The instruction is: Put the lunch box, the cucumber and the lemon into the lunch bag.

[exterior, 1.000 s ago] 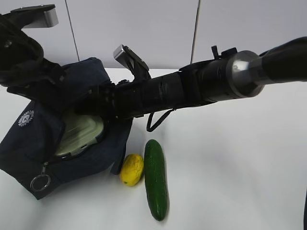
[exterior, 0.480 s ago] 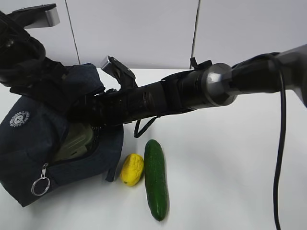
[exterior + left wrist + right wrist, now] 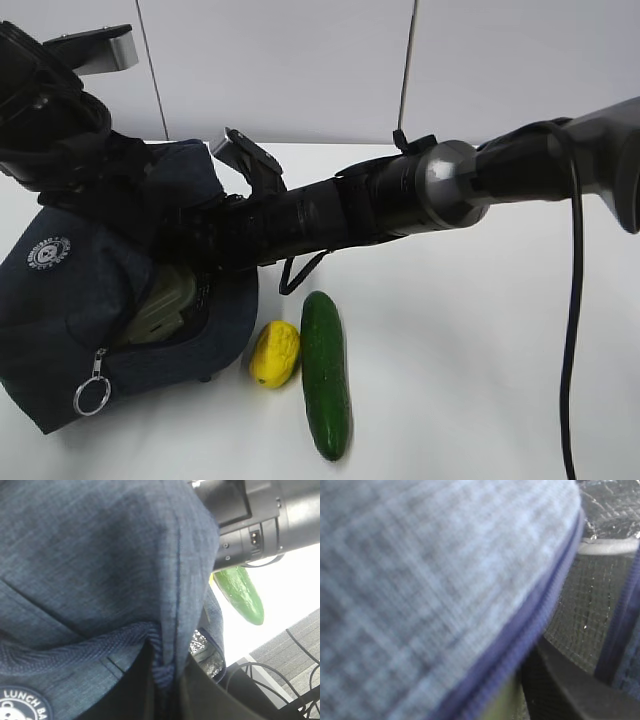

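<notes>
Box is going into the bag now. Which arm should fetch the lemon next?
The right, probably. Its claw reaches into the lunch bag mouth at the lunch box, and the lemon and cucumber lie on the table just below that arm. The left claw is shut on the bag's fabric, holding it up.

The boxy dark navy fabric lunch bag (image 3: pixel 110 300) still sits just left of the yellow lemon (image 3: pixel 275 354) — its round white logo (image 3: pixel 47 252) and its metal ring pull (image 3: pixel 91 396) are about as high as before. The sage-green lidded lunch box (image 3: pixel 165 300) shows less, sunk deeper behind the zipper edge. The black right arm (image 3: pixel 400 195) reaches further into the bag's mouth — its silver joint lies nearer the bag.
</notes>
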Robot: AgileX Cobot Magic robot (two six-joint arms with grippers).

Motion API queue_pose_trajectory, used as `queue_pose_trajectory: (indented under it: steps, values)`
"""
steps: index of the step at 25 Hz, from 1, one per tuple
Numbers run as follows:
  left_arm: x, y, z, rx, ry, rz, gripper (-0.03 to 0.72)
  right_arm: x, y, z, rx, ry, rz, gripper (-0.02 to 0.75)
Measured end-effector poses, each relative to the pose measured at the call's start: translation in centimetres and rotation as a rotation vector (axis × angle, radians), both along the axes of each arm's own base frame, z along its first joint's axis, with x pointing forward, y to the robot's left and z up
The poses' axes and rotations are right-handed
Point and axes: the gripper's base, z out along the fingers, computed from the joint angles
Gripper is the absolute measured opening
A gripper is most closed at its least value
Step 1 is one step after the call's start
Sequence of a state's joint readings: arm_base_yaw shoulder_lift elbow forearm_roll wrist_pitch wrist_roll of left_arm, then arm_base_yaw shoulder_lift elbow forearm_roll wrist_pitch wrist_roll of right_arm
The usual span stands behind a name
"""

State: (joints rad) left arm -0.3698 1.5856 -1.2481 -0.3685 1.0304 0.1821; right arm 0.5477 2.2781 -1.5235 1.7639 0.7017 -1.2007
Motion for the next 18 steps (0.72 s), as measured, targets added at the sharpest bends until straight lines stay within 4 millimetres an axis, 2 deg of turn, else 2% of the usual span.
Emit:
queue_pose_trajectory:
  steps: [18]
  values:
    - [0.02, -0.02, -0.05, -0.001, 0.002, 0.0, 0.006, -0.02, 0.2, 0.43, 0.026, 0.0, 0.017, 0.409]
